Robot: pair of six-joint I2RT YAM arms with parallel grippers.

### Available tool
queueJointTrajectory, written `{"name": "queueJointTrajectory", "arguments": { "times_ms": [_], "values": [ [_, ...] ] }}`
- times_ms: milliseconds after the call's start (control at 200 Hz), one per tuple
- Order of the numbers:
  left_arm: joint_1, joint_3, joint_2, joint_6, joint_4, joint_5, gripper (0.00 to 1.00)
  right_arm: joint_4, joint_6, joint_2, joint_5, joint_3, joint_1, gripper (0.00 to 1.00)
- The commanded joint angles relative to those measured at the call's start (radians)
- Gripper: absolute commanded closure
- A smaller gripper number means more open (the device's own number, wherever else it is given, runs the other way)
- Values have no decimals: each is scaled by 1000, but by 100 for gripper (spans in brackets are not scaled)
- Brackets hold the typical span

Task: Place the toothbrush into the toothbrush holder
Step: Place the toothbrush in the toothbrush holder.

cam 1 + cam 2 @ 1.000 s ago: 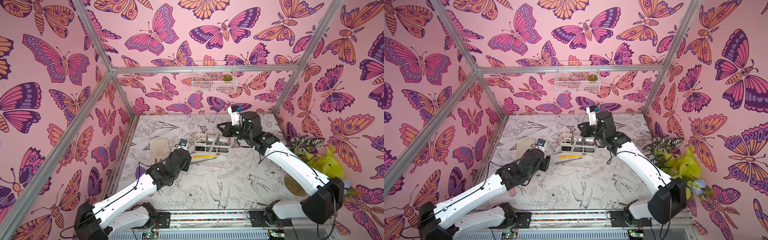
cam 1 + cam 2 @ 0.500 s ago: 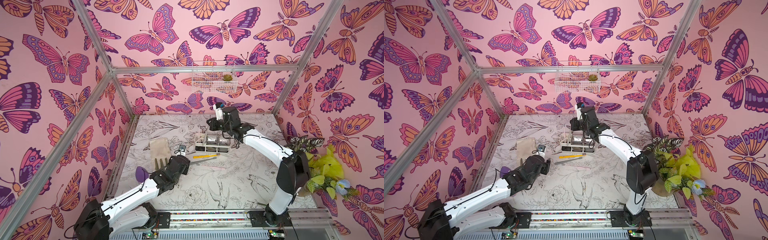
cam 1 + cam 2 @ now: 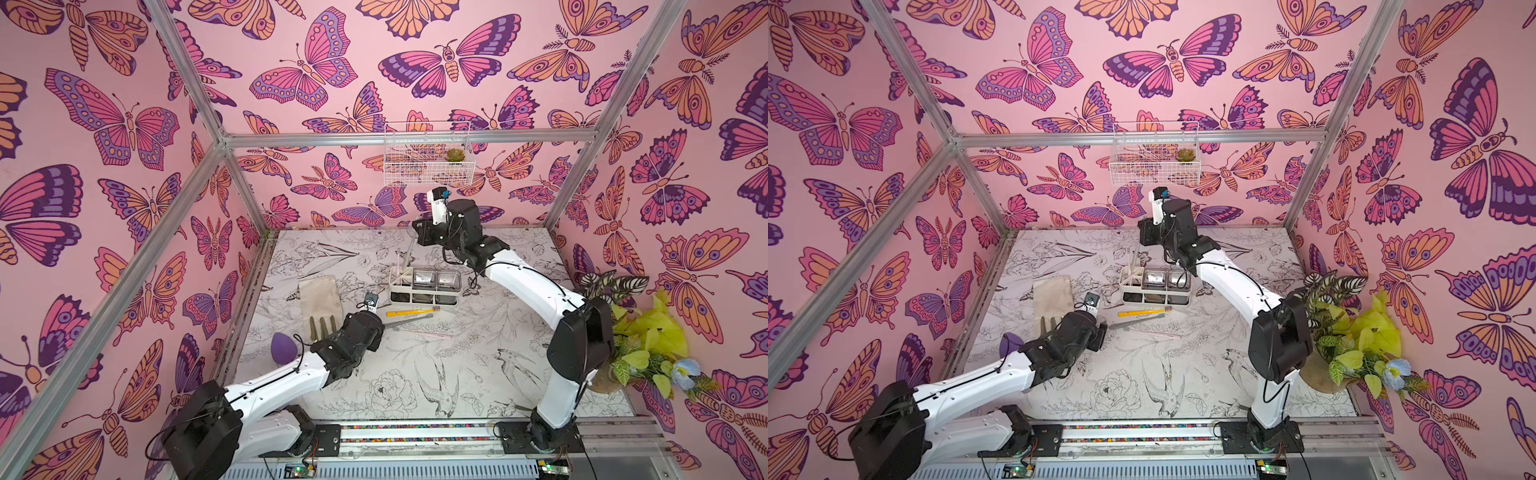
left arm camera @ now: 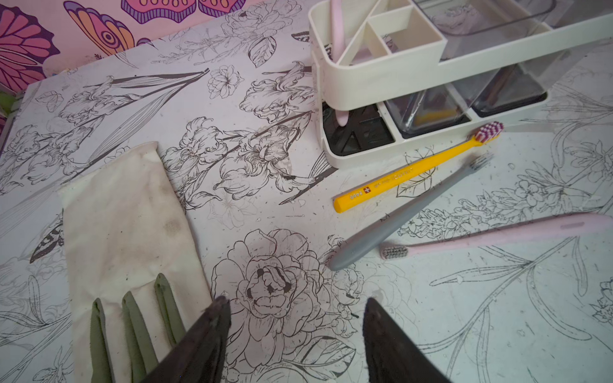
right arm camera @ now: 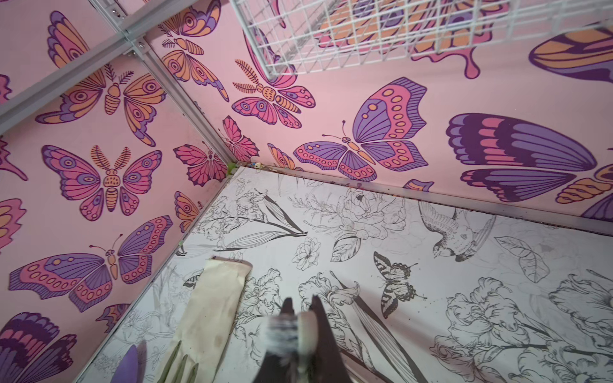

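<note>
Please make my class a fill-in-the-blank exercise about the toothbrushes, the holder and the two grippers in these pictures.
1. Of the toothbrushes lying on the table, the ____ one lies closest to the toothbrush holder.
2. Counting the grey toothbrush, ____ toothbrushes lie flat on the table.
3. The left gripper has its jaws ____, with nothing between them.
4. The right gripper is shut on a toothbrush, while a pink one stands inside the ____.

Missing words: yellow; three; open; holder.
</note>
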Motion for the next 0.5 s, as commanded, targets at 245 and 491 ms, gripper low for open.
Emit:
{"name": "queueJointTrajectory", "arguments": {
  "times_ms": [245,491],
  "values": [
    [23,11,49,-4,13,50,35,72,-65,49,38,-7,-17,100],
    [33,12,59,-5,14,63,35,66,-68,51,82,-30,-31,100]
  ]
}}
